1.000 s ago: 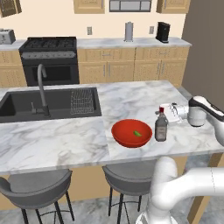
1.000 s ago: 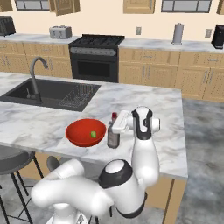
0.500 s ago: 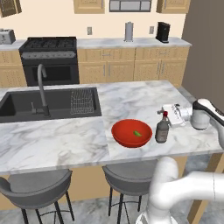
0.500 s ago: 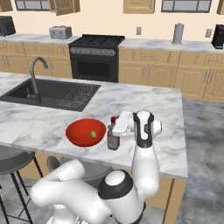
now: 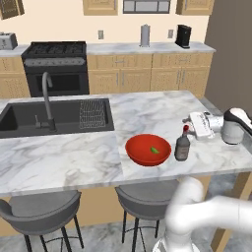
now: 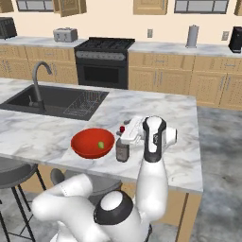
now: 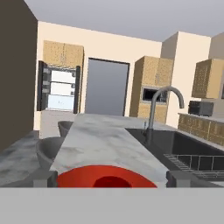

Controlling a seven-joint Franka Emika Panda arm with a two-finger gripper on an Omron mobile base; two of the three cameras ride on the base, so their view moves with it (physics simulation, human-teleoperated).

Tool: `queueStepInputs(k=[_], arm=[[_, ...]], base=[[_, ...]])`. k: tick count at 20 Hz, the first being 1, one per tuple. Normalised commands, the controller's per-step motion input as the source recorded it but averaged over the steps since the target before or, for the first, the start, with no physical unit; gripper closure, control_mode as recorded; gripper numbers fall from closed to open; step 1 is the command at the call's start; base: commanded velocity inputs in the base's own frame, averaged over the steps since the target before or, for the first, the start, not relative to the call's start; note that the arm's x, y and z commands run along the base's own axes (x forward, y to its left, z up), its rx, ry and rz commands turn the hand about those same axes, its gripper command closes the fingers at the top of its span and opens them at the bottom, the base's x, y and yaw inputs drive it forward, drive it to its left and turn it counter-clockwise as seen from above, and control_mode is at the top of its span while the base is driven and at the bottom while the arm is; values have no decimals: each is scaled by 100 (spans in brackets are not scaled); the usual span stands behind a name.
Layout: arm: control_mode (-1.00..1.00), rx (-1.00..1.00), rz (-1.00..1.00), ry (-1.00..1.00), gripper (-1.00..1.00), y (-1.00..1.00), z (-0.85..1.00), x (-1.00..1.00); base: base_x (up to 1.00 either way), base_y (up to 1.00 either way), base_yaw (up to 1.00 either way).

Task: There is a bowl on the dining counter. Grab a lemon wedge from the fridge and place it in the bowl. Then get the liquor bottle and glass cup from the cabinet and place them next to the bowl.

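The shallow red bowl (image 5: 140, 153) (image 6: 85, 144) (image 7: 74, 179) sits near the dining counter's (image 5: 74, 157) front edge with the lemon wedge (image 5: 154, 150) (image 6: 100, 145) inside it. Just right of the bowl the dark liquor bottle (image 5: 182, 147) (image 6: 122, 150) stands upright, red cap on top. My gripper (image 5: 189, 125) (image 6: 125, 133) (image 7: 111, 178) hovers open at cap height, right of the bottle, with nothing between its fingers. Across the room the fridge (image 7: 59, 89) stands with its doors open. A tan wall cabinet (image 6: 68, 5) has its door ajar. The glass cup is out of view.
The black sink (image 5: 54, 118) and grey tap (image 5: 47, 98) take up the counter's left part. Two grey stools (image 5: 42, 211) (image 5: 147, 197) stand below the front edge. A stove (image 5: 56, 64), a toaster (image 5: 7, 40) and a coffee machine (image 5: 183, 35) line the back counter.
My jaws have opened off the liquor bottle, and the hand has drawn back to the right. The bottle stays upright beside the bowl.
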Motion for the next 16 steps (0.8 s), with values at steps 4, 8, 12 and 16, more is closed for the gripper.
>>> queueStepInputs(k=[4,8,12,16], arm=[[-100,-7,-15,-8,-100,19,67,-40],[-100,-6,-18,-1,-100,43,65,-48],[-100,-3,-25,0,-100,60,58,-57],[-100,0,-28,2,-100,56,50,-71]], base=[[0,0,0],[0,0,0],[0,0,0],[0,0,0]])
